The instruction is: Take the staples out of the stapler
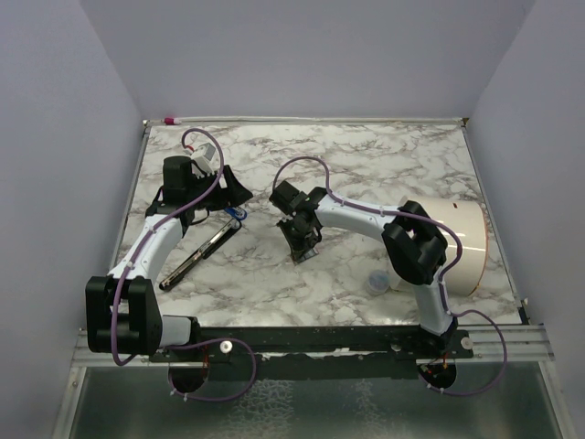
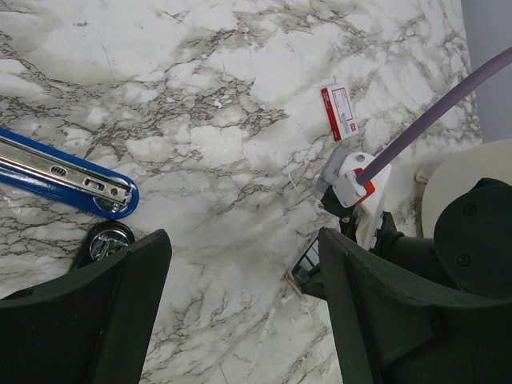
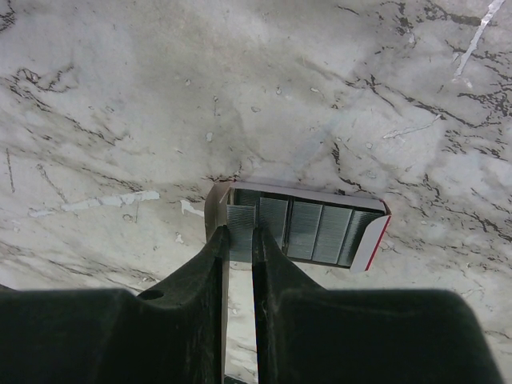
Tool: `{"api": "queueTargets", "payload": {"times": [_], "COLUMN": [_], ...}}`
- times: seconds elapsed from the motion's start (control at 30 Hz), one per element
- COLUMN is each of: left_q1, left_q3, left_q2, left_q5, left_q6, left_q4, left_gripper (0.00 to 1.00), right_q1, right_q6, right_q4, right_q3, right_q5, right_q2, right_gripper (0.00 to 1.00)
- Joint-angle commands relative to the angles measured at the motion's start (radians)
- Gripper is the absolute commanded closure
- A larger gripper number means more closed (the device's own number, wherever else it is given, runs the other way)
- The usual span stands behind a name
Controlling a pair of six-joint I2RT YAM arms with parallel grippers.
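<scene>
Left fingers: Your left gripper (image 2: pixel 240 256) hangs over the marble desk (image 2: pixel 240 80), fingers spread wide and holding nothing.
Right fingers: Your right gripper (image 3: pixel 240 238) is nearly closed, pinching a strip of staples (image 3: pixel 240 218) at the left end of a small open staple box (image 3: pixel 374 240) at centre frame. More strips fill the box.
Stapler: The blue stapler (image 2: pixel 72 178), its silvery rail exposed, lies at the left edge of the left wrist view, near your left finger.
Elsewhere: A white card with red marks (image 2: pixel 339 112) lies in the upper right of that view.
</scene>
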Motion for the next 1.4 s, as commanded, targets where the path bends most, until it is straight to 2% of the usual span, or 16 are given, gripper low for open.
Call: {"api": "queueTargets", "payload": {"times": [0.0, 0.63, 1.0, 1.23, 1.37], "left_q1": [0.005, 0.005, 0.005, 0.005, 0.005], "left_q3": [-0.01, -0.011, -0.01, -0.012, -0.015], "left_q2": [0.002, 0.003, 0.001, 0.001, 0.002], "left_q5": [0.029, 0.031, 0.032, 0.032, 0.032], "left_q6": [0.003, 0.002, 0.002, 0.003, 0.001], "left_q4": [0.027, 0.029, 0.029, 0.03, 0.034], "left_gripper": [0.23, 0.23, 0.23, 0.23, 0.23], "right_q1": [0.011, 0.011, 0.011, -0.003, -0.022], "right_q6": [-0.01, -0.007, 0.005, 0.011, 0.016], "right_q4": [-0.01, -0.014, -0.025, 0.074, 0.112], "right_q3": [0.026, 0.036, 0.048, -0.073, -0.114], "right_q5": [0.031, 0.035, 0.033, -0.024, -0.069], "right_q2": [0.026, 0.014, -0.039, -0.134, -0.129], "right_gripper": [0.86, 0.76, 0.74, 0.74, 0.75]}}
